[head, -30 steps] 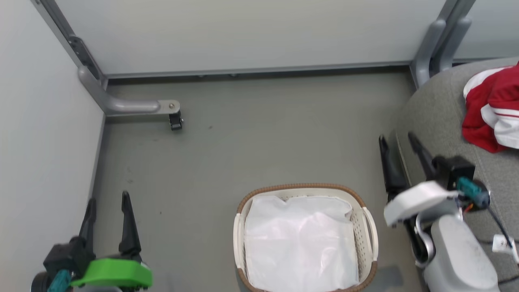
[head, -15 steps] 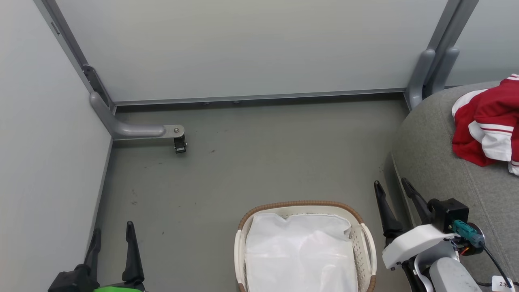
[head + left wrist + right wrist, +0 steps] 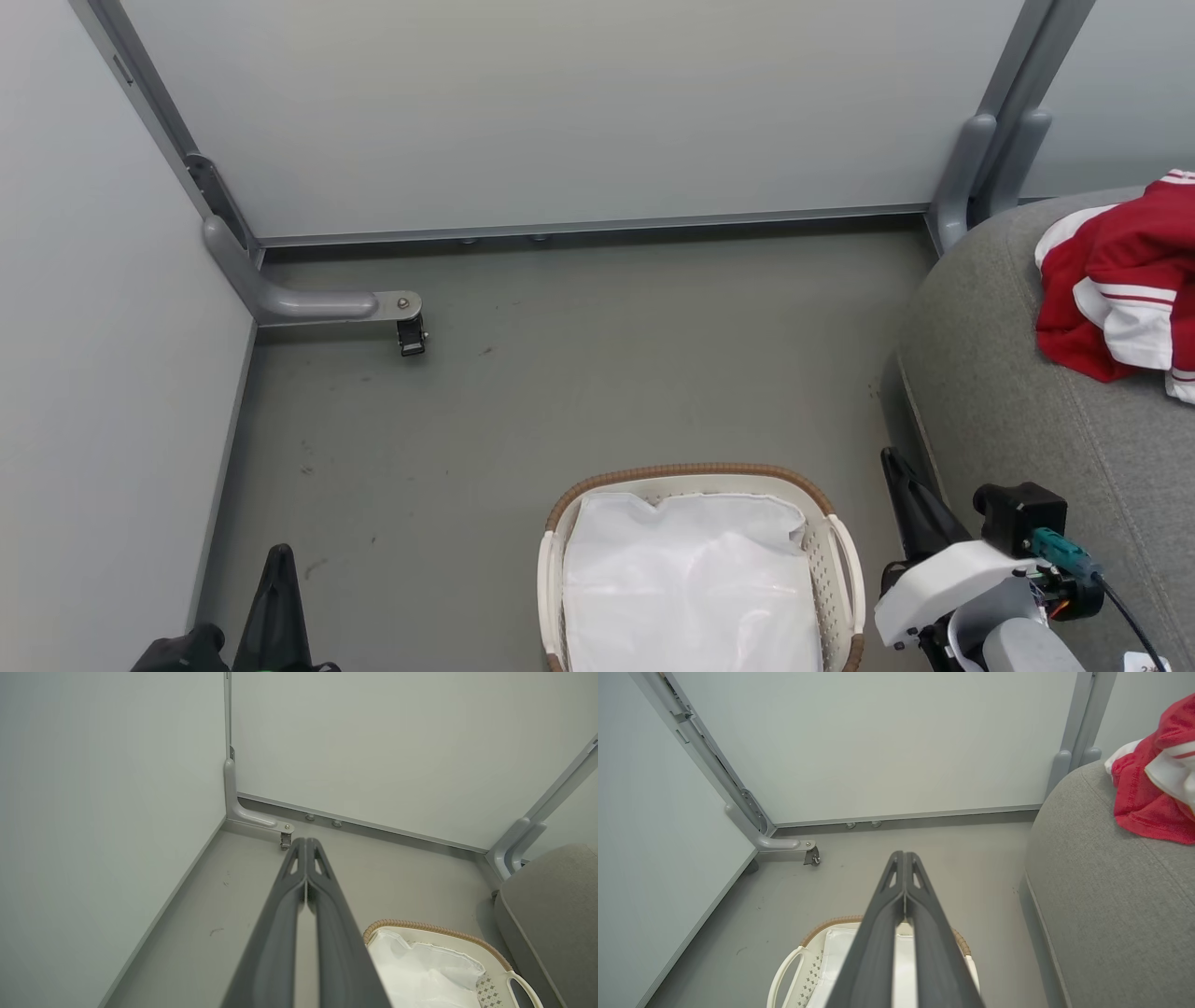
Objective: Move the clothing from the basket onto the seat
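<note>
The red and white clothing (image 3: 1106,280) lies bunched on the grey seat (image 3: 1008,392) at the right; it also shows in the right wrist view as clothing (image 3: 1148,798) on the seat (image 3: 1101,891). The cream basket (image 3: 691,469) stands on the floor at bottom centre and holds just a plain white sheet (image 3: 691,579). My left gripper (image 3: 278,553) is shut and holds nothing, low at the left, its fingers pressed together (image 3: 306,842). My right gripper (image 3: 892,457) is shut too, between the basket and the seat, above the basket's rim (image 3: 831,923).
Grey-white partition walls close off the back and left. A metal foot with a castor (image 3: 408,334) juts from the left corner, and a grey post (image 3: 976,168) stands at the back right by the seat. Bare grey floor (image 3: 579,373) lies beyond the basket.
Both grippers have gone from open to shut and drawn back toward the bottom edge. The head camera tilted up over the last second, shifting the whole picture down.
</note>
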You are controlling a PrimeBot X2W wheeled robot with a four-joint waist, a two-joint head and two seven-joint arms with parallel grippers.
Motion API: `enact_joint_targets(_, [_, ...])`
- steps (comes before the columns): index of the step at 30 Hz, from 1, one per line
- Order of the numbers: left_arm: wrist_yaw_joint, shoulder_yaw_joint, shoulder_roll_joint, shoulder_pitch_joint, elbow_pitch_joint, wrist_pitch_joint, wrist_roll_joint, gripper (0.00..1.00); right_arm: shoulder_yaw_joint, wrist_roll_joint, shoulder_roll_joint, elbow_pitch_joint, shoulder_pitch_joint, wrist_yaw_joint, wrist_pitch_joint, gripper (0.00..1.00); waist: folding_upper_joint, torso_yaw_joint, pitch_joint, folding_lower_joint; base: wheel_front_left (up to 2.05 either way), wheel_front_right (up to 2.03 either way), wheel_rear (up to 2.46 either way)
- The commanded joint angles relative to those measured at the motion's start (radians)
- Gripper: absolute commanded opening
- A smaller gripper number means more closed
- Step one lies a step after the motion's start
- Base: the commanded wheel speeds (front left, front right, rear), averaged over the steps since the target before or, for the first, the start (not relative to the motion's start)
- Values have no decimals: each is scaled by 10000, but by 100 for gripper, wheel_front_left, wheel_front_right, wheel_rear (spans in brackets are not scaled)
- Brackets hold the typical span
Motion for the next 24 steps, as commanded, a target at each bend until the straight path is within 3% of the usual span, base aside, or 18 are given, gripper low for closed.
enact_joint_targets(1, [-14, 62, 27, -130, -109, 110, -438, 0, -105, 503, -29, -166, -152, 0, 124, 0, 3, 1, -5, 1, 0, 0, 0])
enact_joint_targets(24, [-102, 317, 43, -754, -64, 1140, -4073, 0, -535, 4338, -56, -718, 28, -3, 1117, 0, 25, 2, -75, 1, 0, 0, 0])
